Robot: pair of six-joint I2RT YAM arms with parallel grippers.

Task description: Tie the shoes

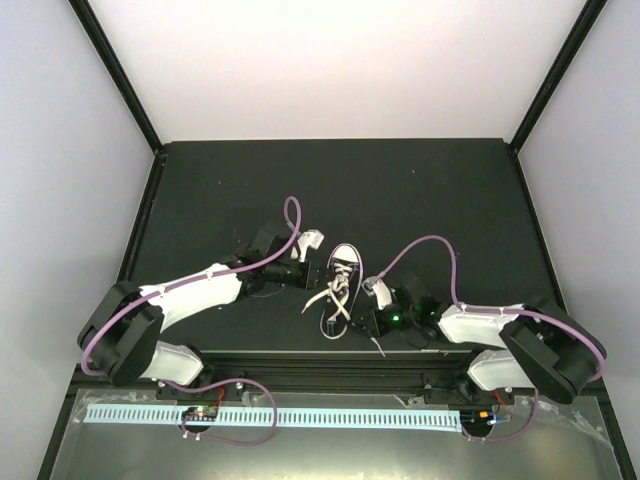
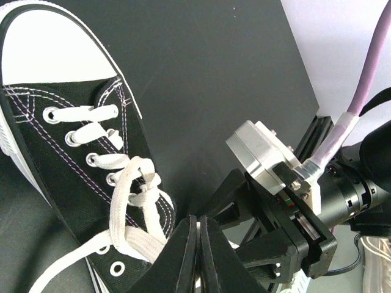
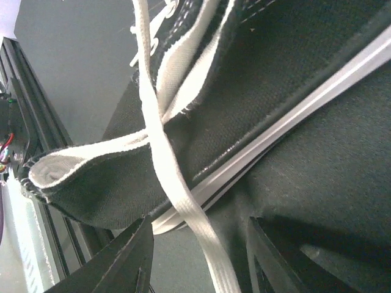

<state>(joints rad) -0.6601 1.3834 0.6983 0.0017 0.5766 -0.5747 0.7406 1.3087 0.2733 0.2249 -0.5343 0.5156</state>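
The black sneaker [image 1: 340, 292] with its white toe cap [image 1: 345, 262] lies between my arms, toe pointing away. In the left wrist view the sneaker [image 2: 67, 159] fills the left side, its white laces [image 2: 131, 195] loosely crossed near the top eyelets. My left gripper [image 2: 198, 224] is shut beside the shoe's tongue, with nothing between its jaws. My right gripper [image 3: 198, 259] is open at the shoe's heel side. One white lace [image 3: 177, 189] runs down between its fingers without touching them.
The dark mat [image 1: 400, 190] carries the shoe. A loose lace end [image 1: 308, 306] lies left of the heel. My right arm's wrist [image 2: 287, 201] sits close beyond the left gripper. A metal rail [image 1: 300, 415] runs along the near edge.
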